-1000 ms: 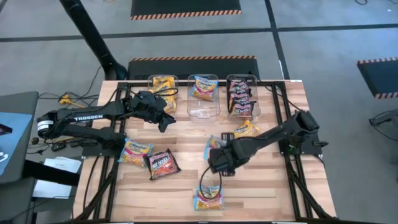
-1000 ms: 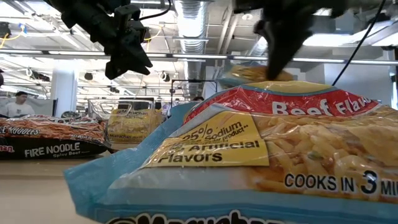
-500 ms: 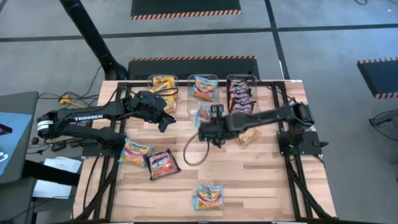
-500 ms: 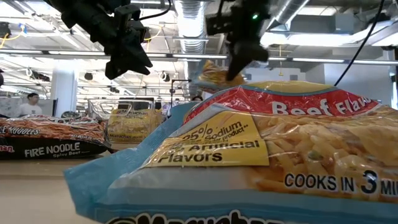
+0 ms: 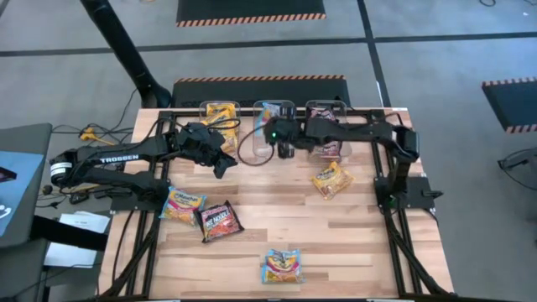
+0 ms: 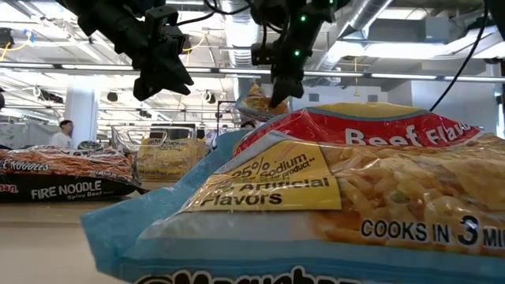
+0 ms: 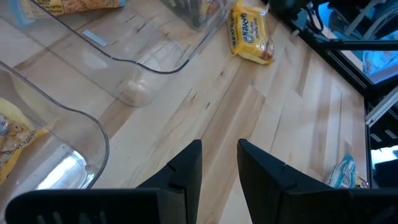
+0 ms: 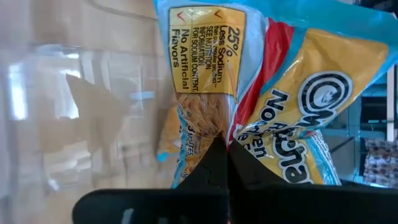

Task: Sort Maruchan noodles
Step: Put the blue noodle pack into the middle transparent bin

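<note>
My right gripper (image 5: 284, 149) hangs over the middle clear bin (image 5: 275, 144) at the table's far side, shut on a light blue and yellow Maruchan packet (image 8: 267, 81). In the low view that packet (image 6: 259, 100) dangles under the fingers. My left gripper (image 5: 222, 164) stands open and holds nothing, near the left bin (image 5: 220, 117). Loose packets lie flat on the wood: a yellow-orange one (image 5: 330, 179), a light blue one (image 5: 183, 204), a black-red one (image 5: 218, 221) and another light blue one (image 5: 282, 265). My right gripper pinches the light blue packet between its two shut fingers at a puckered spot of the wrapper (image 8: 214, 127), where the film gathers into creases. The fingers slant down from the table's right side. The packet hangs tilted below them, lifted clear above the middle bin.
Three clear bins stand in a row at the far edge: the left holds yellow packets, the middle a light blue one (image 5: 270, 111), the right (image 5: 325, 126) black-red ones. Black frame rails run along the table's sides. A cable loop (image 5: 250, 151) hangs by my right gripper.
My right gripper has carried the light blue packet from the table's near middle toward the far edge, rising a little and turning its wrist, and now stands over the middle bin. The packet stays pinched and clear of the table.
</note>
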